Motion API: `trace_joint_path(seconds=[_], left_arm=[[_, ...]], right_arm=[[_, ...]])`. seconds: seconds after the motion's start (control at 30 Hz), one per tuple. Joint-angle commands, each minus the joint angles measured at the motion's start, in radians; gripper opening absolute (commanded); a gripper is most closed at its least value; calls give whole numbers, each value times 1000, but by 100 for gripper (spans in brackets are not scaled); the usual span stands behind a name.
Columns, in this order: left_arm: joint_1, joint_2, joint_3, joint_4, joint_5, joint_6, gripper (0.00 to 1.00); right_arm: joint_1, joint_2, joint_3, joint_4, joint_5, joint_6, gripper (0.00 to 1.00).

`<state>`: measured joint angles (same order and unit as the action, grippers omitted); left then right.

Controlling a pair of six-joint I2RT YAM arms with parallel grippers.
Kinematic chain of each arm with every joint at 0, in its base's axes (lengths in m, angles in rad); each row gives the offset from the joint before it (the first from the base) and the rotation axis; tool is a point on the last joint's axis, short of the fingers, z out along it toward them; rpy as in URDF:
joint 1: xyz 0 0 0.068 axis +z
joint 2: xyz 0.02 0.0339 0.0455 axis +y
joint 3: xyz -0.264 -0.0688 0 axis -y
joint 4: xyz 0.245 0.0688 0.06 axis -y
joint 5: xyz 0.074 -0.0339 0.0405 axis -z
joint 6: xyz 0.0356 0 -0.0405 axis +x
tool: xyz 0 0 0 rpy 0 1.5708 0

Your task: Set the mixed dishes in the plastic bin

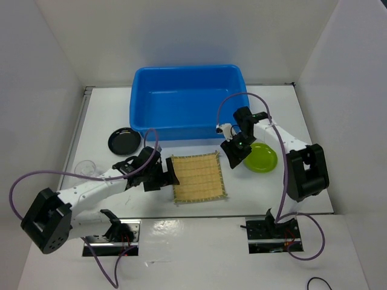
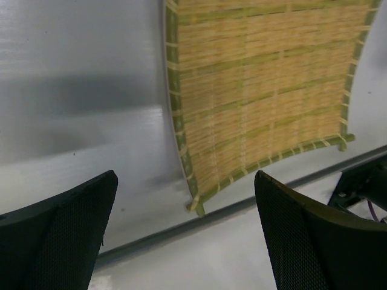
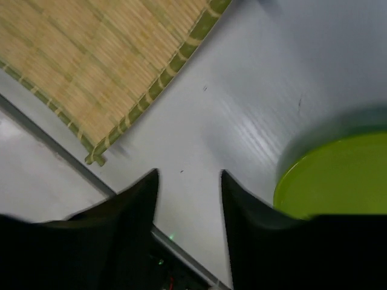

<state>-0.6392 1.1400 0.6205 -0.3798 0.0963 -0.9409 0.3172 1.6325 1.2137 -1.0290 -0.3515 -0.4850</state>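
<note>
The blue plastic bin (image 1: 187,99) stands at the back centre with nothing showing in it. The tan bamboo mat (image 1: 197,177) lies flat in front of it; it also shows in the left wrist view (image 2: 260,90) and the right wrist view (image 3: 103,66). My left gripper (image 1: 171,174) is open and empty at the mat's left edge. The lime-green plate (image 1: 260,157) lies right of the mat, and shows in the right wrist view (image 3: 338,175). My right gripper (image 1: 234,158) is open and empty just left of that plate. The black plate (image 1: 124,141) lies left of the bin. A clear glass cup (image 1: 85,168) stands at the far left.
White walls close in the table on the left, back and right. The table's front edge (image 1: 199,211) runs just below the mat. The left arm (image 1: 91,190) stretches across the near left. Purple cables loop over both arms.
</note>
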Motion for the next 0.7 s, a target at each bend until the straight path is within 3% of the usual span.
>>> trace_joint_path(seconds=[0.0,0.13,0.37,0.67], left_arm=[[-2,76,-33,99,-18,19,100],[-2,174,-62,188,3,-4,100],[-2,123,-105,242,-38,-35,100],[-2,56,-151,288,-58,-53,100]], right_arm=[[-6,42,-14,136,31,28,45],[38,79,-23,159,8,17,1],[230,3,-68,191,55,5,0],[322,167,-68,280,180,23,0]])
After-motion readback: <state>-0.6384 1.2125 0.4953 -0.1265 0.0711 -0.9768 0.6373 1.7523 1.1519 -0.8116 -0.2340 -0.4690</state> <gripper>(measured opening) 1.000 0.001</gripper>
